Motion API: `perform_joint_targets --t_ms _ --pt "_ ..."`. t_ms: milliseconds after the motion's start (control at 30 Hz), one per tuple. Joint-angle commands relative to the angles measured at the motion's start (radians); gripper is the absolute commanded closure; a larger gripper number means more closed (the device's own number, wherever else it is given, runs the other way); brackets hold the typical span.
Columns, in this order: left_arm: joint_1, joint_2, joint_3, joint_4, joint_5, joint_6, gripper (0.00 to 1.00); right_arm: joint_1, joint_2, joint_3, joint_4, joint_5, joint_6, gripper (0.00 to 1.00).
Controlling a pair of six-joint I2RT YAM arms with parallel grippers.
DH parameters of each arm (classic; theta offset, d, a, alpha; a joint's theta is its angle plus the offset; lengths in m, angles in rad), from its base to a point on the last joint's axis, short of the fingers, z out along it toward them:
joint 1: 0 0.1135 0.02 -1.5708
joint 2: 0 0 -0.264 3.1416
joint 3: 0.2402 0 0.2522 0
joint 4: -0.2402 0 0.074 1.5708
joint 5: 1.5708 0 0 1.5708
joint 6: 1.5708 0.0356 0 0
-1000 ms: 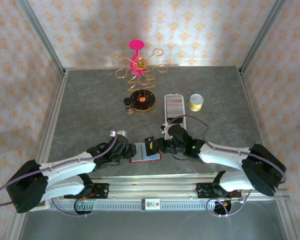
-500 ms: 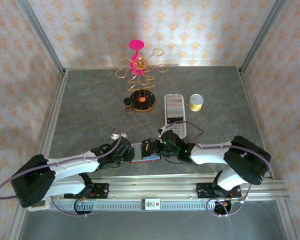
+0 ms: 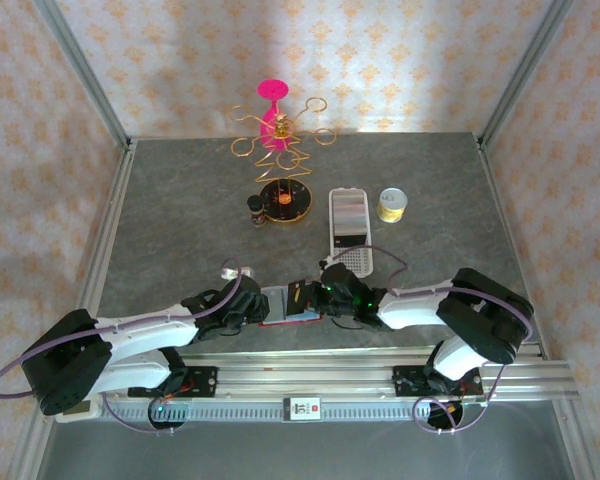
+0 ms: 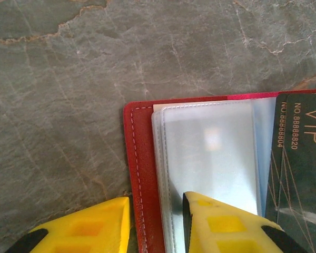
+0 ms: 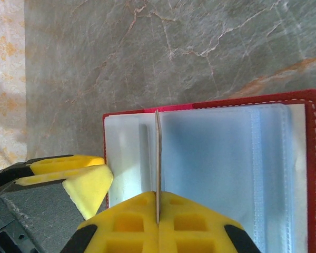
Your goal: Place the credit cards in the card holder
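Observation:
The red card holder lies open on the table near the front edge, its clear pockets facing up. My right gripper is shut on a dark credit card, seen edge-on and standing upright over the pockets. The same card shows its printed face at the right of the left wrist view. My left gripper has its jaws partly apart, straddling the holder's left edge: one fingertip is beside the red border, the other on the clear pocket. In the top view the two grippers meet at the holder, left gripper and right gripper.
A long white perforated tray lies behind the right arm, a yellow roll beside it. Farther back stand a gold wire stand with a pink top, a round black-and-gold base and a small dark bottle. A metal rail borders the front.
The right arm has folded in and brought the card lower over the holder. The left gripper's jaws have narrowed around the holder's left edge.

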Motion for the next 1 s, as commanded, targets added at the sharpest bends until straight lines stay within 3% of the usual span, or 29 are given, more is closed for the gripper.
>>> perform_joint_targets --t_ms 0,967 --pt "-0.008 0.019 -0.031 0.002 -0.009 -0.01 0.7 0.008 0.015 0.004 0.044 0.007 0.013 1.0" --pt "-0.009 0.029 -0.04 0.025 -0.005 -0.016 0.7 0.018 0.054 -0.011 0.125 -0.066 0.053 1.0"
